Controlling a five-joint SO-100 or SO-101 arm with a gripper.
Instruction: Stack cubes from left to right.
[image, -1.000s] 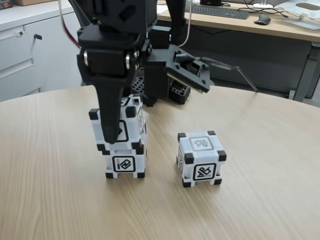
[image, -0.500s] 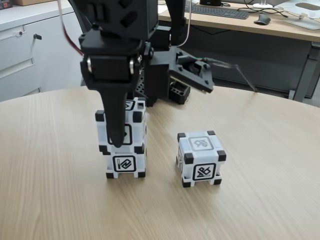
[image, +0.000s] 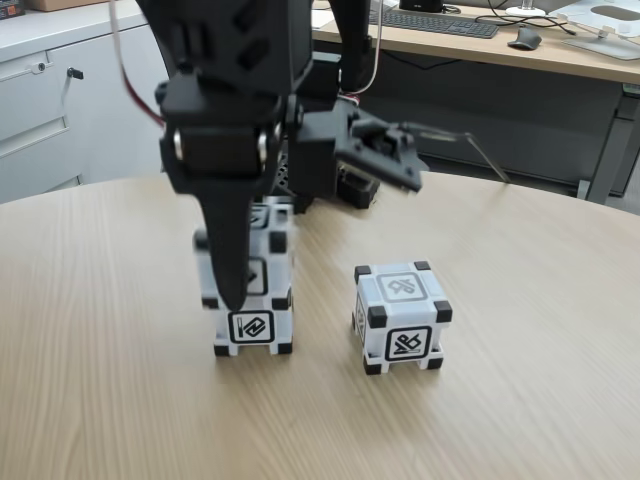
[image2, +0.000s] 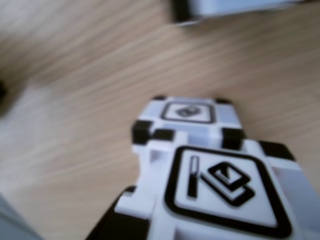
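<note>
In the fixed view two cubes form a stack at left: the lower cube rests on the table, and the upper cube sits on it, nearly squared up. My gripper comes down from above, opening around the upper cube, with one black finger across its front face. A third cube stands alone to the right. In the blurred wrist view the upper cube looms close, the lower cube shows beyond it, and a corner of the third cube is at the top edge.
The round wooden table has open surface in front and to the right. The arm's black base and a black holder stand behind the stack. A desk with a keyboard and a grey cabinet lie beyond the table.
The gripper has carried the upper cube a little to the right and down, so it now lines up over the lower cube. The right cube has stayed in place.
</note>
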